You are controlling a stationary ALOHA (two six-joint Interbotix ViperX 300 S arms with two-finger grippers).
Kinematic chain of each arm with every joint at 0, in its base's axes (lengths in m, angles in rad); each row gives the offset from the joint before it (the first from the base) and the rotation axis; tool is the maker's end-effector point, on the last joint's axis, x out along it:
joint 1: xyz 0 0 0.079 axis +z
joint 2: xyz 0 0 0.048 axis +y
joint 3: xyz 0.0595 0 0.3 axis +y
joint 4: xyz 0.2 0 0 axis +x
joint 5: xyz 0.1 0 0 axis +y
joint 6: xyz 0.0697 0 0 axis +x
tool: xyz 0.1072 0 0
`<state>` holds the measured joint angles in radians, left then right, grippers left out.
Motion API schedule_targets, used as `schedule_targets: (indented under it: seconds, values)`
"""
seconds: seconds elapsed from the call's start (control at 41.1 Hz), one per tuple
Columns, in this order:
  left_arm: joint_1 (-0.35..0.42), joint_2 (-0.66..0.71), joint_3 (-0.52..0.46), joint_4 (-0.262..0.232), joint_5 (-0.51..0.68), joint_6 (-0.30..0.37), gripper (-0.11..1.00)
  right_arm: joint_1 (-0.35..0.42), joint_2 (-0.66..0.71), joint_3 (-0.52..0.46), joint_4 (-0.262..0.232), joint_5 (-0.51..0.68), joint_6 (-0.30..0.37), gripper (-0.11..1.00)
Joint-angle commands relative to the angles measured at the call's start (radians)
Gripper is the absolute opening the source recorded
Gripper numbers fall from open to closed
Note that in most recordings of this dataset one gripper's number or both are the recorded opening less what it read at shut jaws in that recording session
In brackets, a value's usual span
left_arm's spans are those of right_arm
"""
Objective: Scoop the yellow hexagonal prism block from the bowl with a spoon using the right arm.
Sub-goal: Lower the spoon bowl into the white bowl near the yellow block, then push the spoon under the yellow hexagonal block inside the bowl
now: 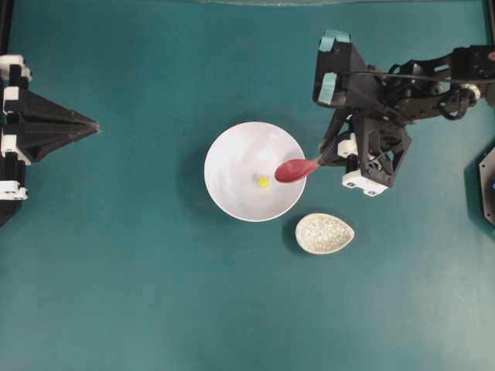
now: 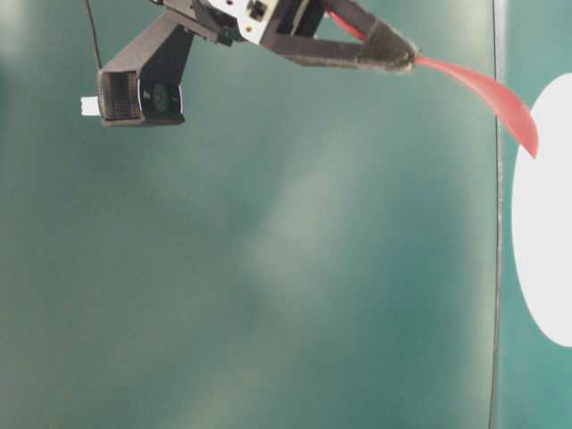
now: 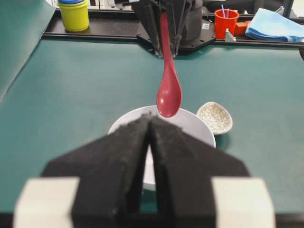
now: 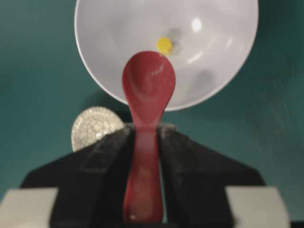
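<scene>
The white bowl [image 1: 226, 154] sits mid-table with the tiny yellow hexagonal prism block [image 1: 263, 182] lying loose on its floor. My right gripper [image 1: 325, 158] is shut on the handle of the red spoon [image 1: 296, 170]. The spoon's scoop hangs over the bowl's right rim, just right of the block. In the right wrist view the spoon [image 4: 148, 85] runs out from between my fingers [image 4: 146, 128], its tip just short of the block [image 4: 164, 45] in the bowl [image 4: 213, 71]. My left gripper [image 1: 97, 124] rests shut and empty at the far left, its tips [image 3: 149, 118] pointing at the bowl [image 3: 194, 124].
A speckled teardrop spoon rest [image 1: 324, 233] lies just below and right of the bowl. Behind the table's far edge in the left wrist view stand a yellow tub [image 3: 73, 14], an orange cup [image 3: 224, 21] and a blue cloth [image 3: 278, 23].
</scene>
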<state>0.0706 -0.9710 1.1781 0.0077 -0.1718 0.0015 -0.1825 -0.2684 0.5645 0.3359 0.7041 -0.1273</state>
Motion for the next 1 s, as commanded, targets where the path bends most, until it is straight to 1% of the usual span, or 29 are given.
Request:
schedule_targets:
  seconds: [0.0,0.219,0.34,0.754,0.972]
  values:
    - [0.0,0.003,-0.012,0.003,-0.009,-0.002,0.05,0.002,-0.029,-0.012,-0.012,0.008,0.017,0.25]
    - [0.0,0.003,-0.012,0.003,-0.009,-0.002,0.05,0.002,-0.009,-0.032,-0.014,0.014,0.061,0.25]
    - [0.0,0.003,-0.012,0.003,-0.009,-0.002,0.05,0.0,0.018,-0.06,-0.014,0.054,0.075,0.25]
    - [0.0,0.003,-0.011,0.003,-0.009,-0.002,0.05,0.002,0.155,-0.212,-0.025,0.215,0.077,0.25]
    - [0.0,0.003,-0.011,0.003,-0.009,-0.002,0.05,0.002,0.201,-0.255,-0.031,0.264,0.077,0.25]
